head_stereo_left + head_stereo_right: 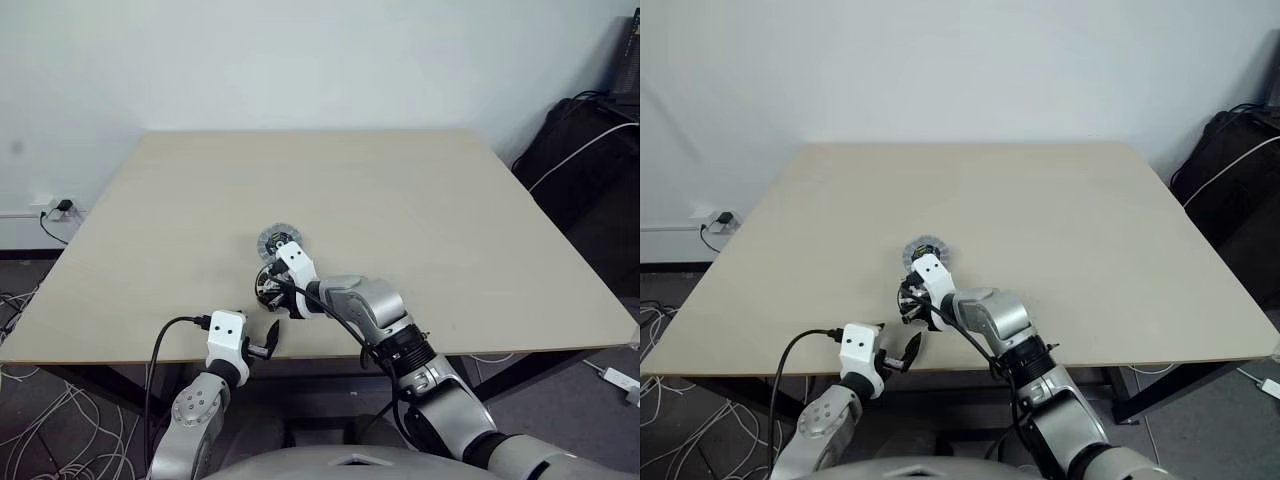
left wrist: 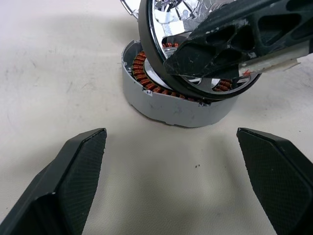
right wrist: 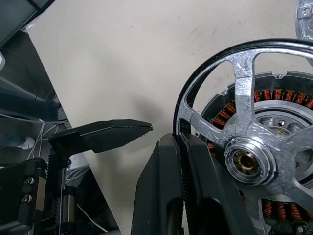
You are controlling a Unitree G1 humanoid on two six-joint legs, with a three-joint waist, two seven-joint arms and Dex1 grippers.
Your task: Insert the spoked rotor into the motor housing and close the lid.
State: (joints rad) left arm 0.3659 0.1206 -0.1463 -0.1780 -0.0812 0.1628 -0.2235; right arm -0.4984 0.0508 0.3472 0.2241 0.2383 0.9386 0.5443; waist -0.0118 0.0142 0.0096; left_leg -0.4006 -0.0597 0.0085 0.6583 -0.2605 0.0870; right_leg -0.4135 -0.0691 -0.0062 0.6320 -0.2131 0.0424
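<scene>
The right gripper [image 3: 183, 191] is pinching the black rim of the spoked rotor [image 3: 249, 161] between closed fingers, holding the wheel tilted just above the motor housing [image 2: 168, 105], which is sitting on the table [image 1: 450, 210] at lower centre of the left eye view. In the left wrist view, at upper centre, the rotor's low edge is lying at the housing's rim while its far edge is riding higher. The lid [image 1: 279, 239] is resting just beyond the housing, ribbed face up. The left gripper [image 1: 262, 340] is hanging fully open and empty at the near table edge, lower left of centre.

To seat the rotor well, the wheel probably needs levelling first, its brass hub centred over the housing's silver core, then lowering straight. Releasing while tilted risks the rim jamming against the copper windings.
</scene>
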